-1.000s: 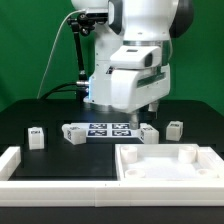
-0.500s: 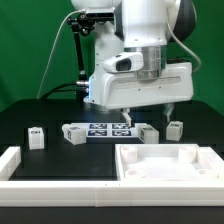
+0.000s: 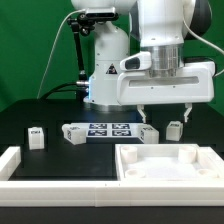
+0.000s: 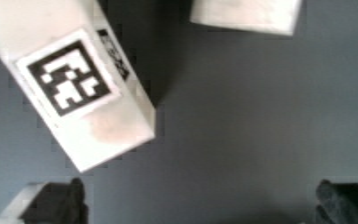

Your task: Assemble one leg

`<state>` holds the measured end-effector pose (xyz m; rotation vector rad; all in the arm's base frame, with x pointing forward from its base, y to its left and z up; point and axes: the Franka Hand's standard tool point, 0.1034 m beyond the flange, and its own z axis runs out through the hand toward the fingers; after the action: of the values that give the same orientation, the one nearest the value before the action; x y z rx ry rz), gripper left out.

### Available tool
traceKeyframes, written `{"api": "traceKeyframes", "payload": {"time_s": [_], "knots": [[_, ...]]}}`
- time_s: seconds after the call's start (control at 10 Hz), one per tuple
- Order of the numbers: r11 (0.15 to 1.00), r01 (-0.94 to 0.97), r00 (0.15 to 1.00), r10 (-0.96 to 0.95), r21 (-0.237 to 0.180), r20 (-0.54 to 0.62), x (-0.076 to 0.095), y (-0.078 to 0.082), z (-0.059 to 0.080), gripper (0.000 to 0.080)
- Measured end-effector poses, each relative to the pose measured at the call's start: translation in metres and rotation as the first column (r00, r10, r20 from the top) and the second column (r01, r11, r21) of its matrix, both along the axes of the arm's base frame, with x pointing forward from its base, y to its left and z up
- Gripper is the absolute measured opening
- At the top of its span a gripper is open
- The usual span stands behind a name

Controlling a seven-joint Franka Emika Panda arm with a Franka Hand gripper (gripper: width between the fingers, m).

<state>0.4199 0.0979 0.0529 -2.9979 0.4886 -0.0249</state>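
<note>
spread end effector (image 3: 165,115) over leg (image 3: 174,129), neighbouring leg (image 3: 148,133) beside

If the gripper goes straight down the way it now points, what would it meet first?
Probably the black table: the gripper is open and the wrist view shows bare surface between its fingers. The leg lies near one finger and might be clipped; depth is unclear.

The arm (image 3: 160,25) was a smooth, glossy white shell of rounded plastic segments, with a silver-grey ring (image 3: 160,62) at its wrist joint. The gripper (image 3: 165,119) had a wide, white, box-shaped body and two short white fingers (image 3: 141,114); their fingertips (image 4: 51,203) looked black and blurred from the wrist view. A thin black cable (image 3: 71,52) ran beside the white base column (image 3: 108,55), which bore a small dark mark.
</note>
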Motion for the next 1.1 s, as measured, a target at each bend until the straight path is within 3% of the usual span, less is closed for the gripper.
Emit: {"api": "traceKeyframes", "payload": {"time_s": [0.3, 0.6, 0.8, 0.9, 1.0, 1.1], "knots": [[0.990, 0.139, 0.990, -0.139, 0.012, -0.019, -0.004, 0.003, -0.002, 0.0649], [0.997, 0.083, 0.995, -0.082, 0.011, -0.052, -0.022, 0.014, -0.006, 0.0649], [0.997, 0.035, 0.972, -0.018, 0.070, -0.233, -0.031, 0.011, -0.005, 0.0649], [0.997, 0.011, 0.967, 0.010, 0.082, -0.254, -0.033, 0.013, -0.008, 0.0649], [0.994, 0.003, 0.938, 0.035, 0.110, -0.344, -0.042, 0.013, -0.008, 0.0649], [0.990, 0.018, 0.901, 0.045, 0.141, -0.431, -0.041, 0.012, -0.007, 0.0649]]}}
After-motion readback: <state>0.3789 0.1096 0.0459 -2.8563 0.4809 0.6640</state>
